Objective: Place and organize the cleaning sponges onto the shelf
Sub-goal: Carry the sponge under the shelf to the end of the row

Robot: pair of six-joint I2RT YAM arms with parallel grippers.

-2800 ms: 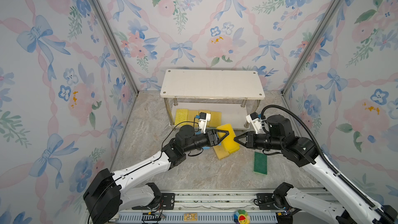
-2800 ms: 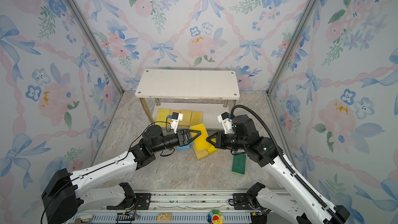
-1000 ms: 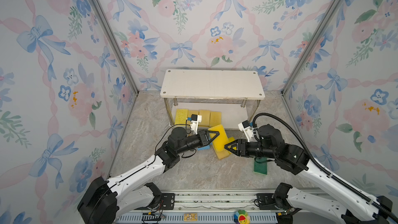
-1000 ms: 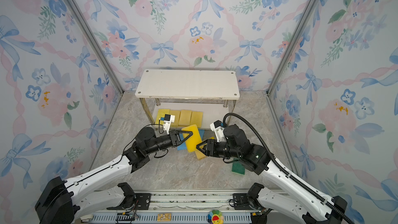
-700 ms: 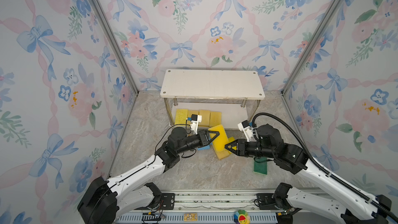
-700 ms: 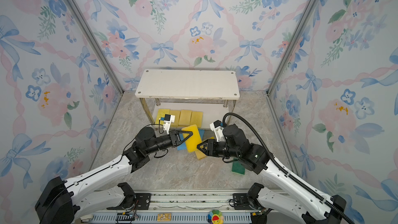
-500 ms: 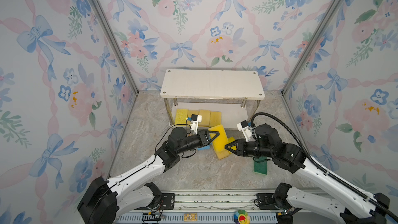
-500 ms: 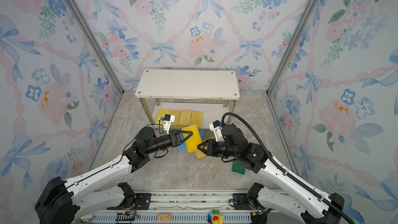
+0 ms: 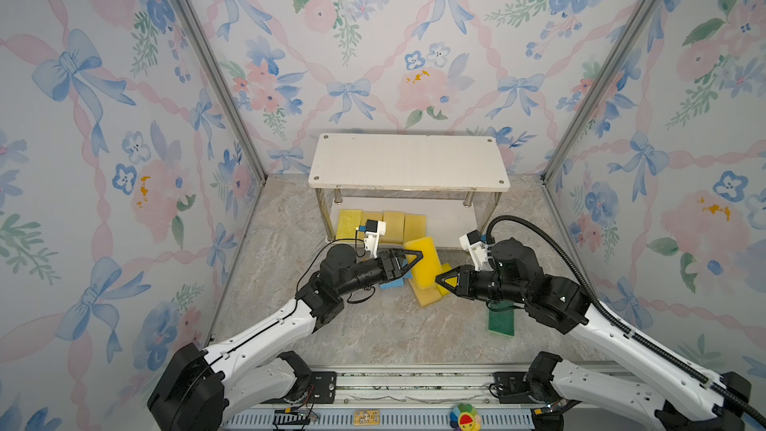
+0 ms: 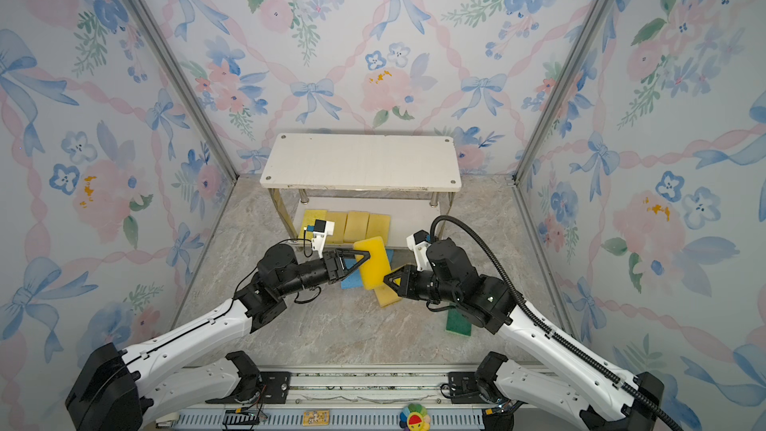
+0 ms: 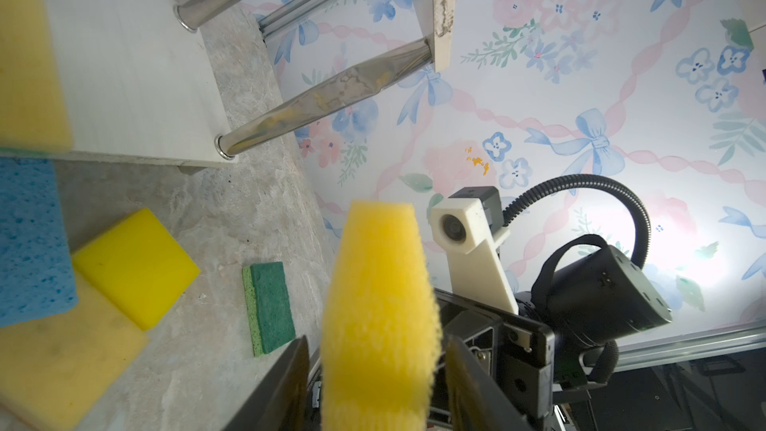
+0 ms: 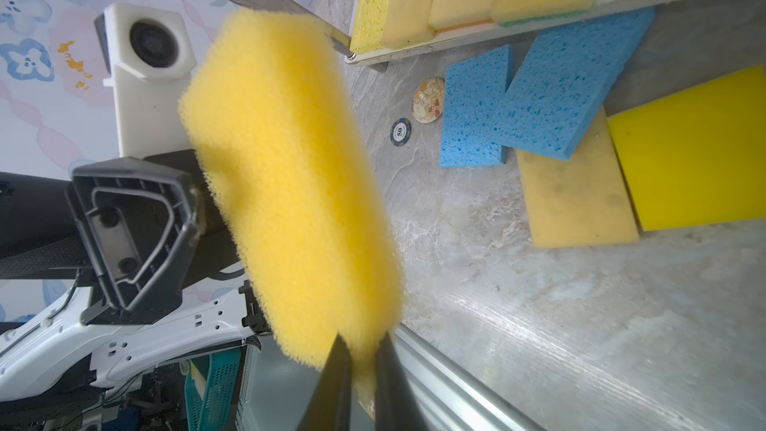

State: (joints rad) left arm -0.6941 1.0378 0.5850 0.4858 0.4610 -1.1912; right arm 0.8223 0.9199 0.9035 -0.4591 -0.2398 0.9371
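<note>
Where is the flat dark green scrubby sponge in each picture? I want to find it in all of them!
Top view: the flat dark green scouring sponge lies on the grey floor, right of the middle.
Top view: same place, right of the middle.
Left wrist: alone on the floor, beside the thick yellow foam sponge.
Right wrist: not in it.
Landmark: that thick yellow foam sponge, held up in the middle, shows in all four.
</note>
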